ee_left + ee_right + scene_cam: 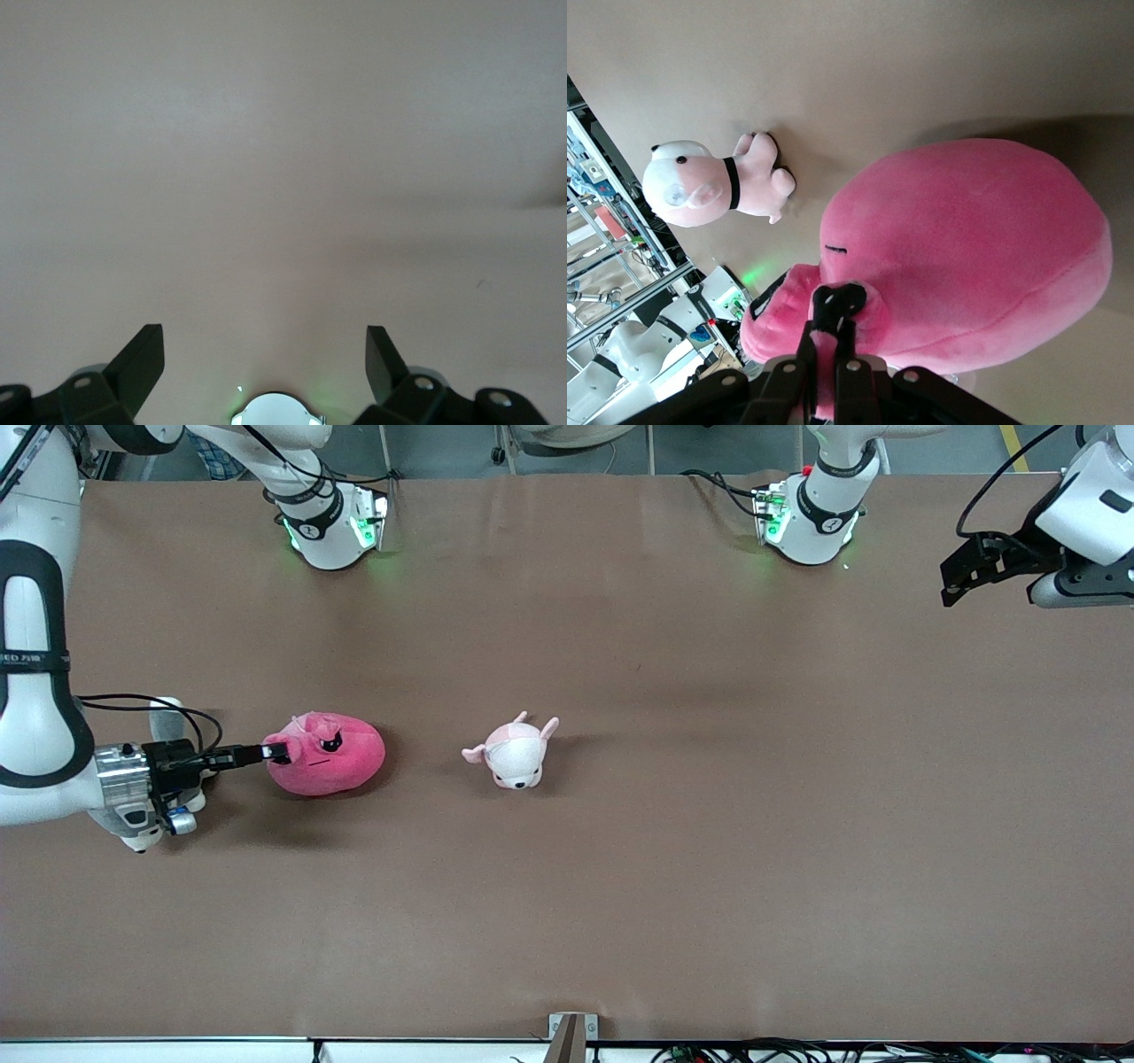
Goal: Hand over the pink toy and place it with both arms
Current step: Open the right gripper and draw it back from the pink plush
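right arm pinches pink toy at end of two-arm handover

the right end effector [276, 754] reaches in low from the right arm's end of the worktop [709, 868], its fingers pressed together on a fold of plush at the face of the pink toy [332, 757]. the toy rests on the worktop and looks about to be released. the right wrist view shows the pinch plainly: the two black fingers [833, 305] meet on a soft ridge near the snout, a hold that probably suits a rounded body too broad to span. a smaller pale pink-and-white plush [516, 753] lies beside the toy, toward the left arm's end of the worktop, near but not touching, so the placing seems to have room.

the left end effector [974, 567] waits high over the left arm's end of the worktop, close to its base, with its fingers spread wide apart in the left wrist view [266, 363] and only bare worktop beneath. that parked, ready pose likely leaves the middle free for the placing. the grasp appears made; the release and the right arm's retreat remain.
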Robot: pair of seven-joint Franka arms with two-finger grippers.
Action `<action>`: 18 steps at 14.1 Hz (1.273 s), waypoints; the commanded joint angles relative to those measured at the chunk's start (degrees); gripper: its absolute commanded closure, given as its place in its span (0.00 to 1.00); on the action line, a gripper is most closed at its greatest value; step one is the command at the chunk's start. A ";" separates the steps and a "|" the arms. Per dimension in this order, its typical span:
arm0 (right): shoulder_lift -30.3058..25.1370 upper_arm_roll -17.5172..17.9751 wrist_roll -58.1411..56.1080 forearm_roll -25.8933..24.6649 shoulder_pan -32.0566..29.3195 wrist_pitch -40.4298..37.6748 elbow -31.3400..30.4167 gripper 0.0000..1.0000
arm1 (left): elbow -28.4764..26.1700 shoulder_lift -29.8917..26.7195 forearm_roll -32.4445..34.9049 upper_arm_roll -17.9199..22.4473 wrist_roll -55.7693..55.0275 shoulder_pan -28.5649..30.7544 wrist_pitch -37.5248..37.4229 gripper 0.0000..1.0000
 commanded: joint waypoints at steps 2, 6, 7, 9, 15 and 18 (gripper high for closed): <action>0.01 0.53 -1.07 1.85 -0.99 0.01 -0.21 0.18 | -1.83 -1.63 -1.66 -1.09 0.02 0.37 1.16 0.00; -4.37 -0.78 3.76 0.01 -0.99 -0.43 3.74 0.00 | -1.22 -1.10 -1.66 -1.09 0.11 0.55 1.25 0.00; -6.04 -1.49 3.86 -2.00 -0.64 -0.43 4.36 0.00 | -1.30 -0.84 -1.57 -1.09 0.72 0.55 1.34 0.00; -9.38 -1.58 4.03 -8.84 -0.38 -0.52 7.16 0.00 | -1.31 -0.49 -1.66 -0.83 0.72 0.72 1.69 0.00; -18.61 -1.23 5.62 -24.85 0.85 -0.52 12.18 0.00 | -1.13 0.83 -1.66 -0.74 0.72 0.81 3.10 0.00; -24.15 -1.23 7.10 -32.93 4.45 -0.34 12.19 0.00 | -1.04 1.71 -1.57 -0.66 0.72 0.81 4.06 0.00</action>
